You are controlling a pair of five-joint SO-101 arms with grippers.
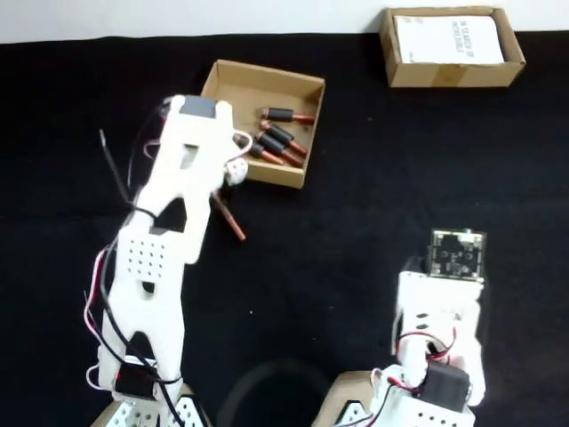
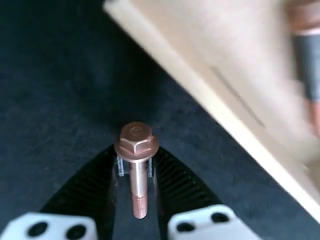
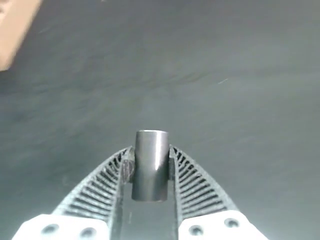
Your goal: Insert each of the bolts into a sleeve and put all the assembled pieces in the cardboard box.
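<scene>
Both arms are plain white printed plastic, fwiw. The left arm has a grid of small holes in the panel behind the hand, with red, white and black cables looping further back. The right arm has a dark square circuit board just behind its hand, probably the wrist cam, and a black motor block with red wires. The left gripper and right gripper match: black ribbed fingers on white mounts with round screw holes.
</scene>
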